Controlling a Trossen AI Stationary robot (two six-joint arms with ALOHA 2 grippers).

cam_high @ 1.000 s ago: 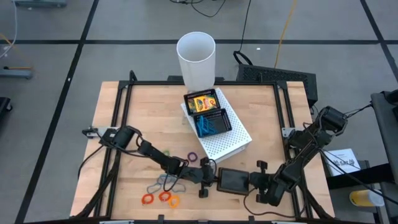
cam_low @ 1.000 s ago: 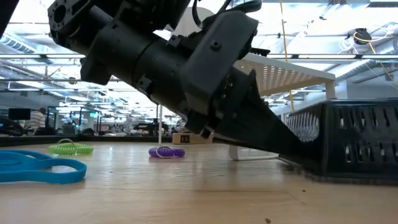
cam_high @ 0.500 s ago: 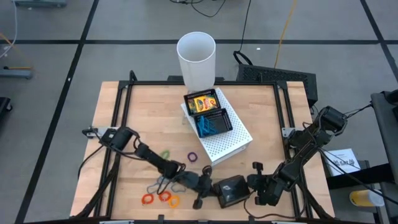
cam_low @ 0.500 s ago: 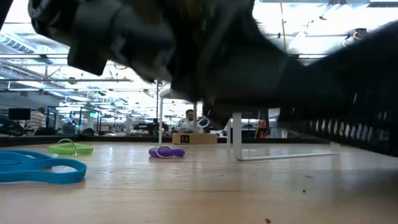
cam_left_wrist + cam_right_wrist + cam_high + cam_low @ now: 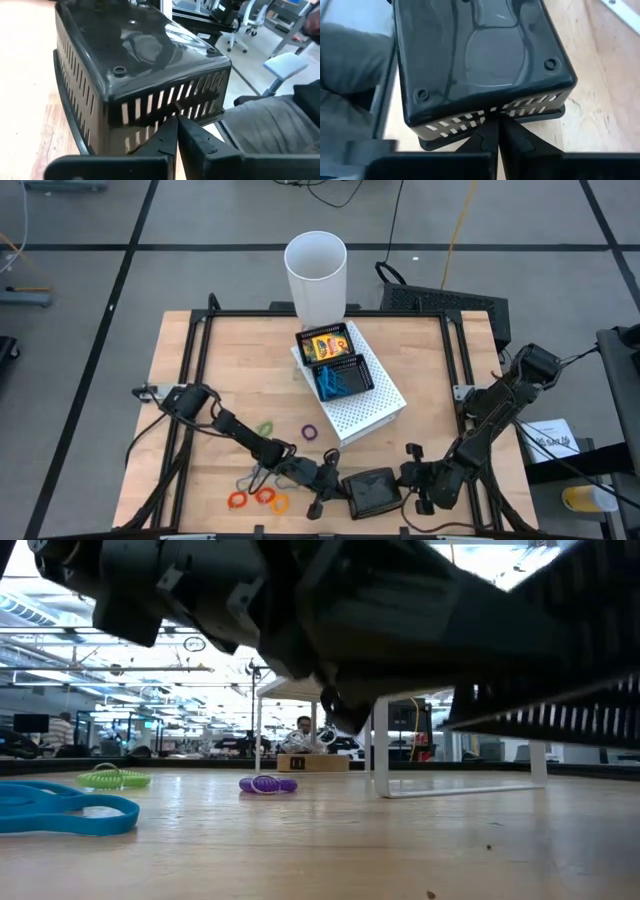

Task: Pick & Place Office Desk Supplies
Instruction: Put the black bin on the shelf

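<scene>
Both grippers pinch one upturned black slatted basket (image 5: pixel 371 491) at the table's near edge: the left gripper (image 5: pixel 176 131) is clamped on its slotted rim from one side, the right gripper (image 5: pixel 495 125) from the other. Rubber-band loops (image 5: pixel 258 498) lie just left; crayon boxes (image 5: pixel 326 343) sit in the tray (image 5: pixel 361 379) on the white riser.

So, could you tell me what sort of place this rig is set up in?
Probably an open lab or workshop floor: a wooden table on grey taped flooring, rows of workstations under ceiling lights, and office chairs beyond.
</scene>
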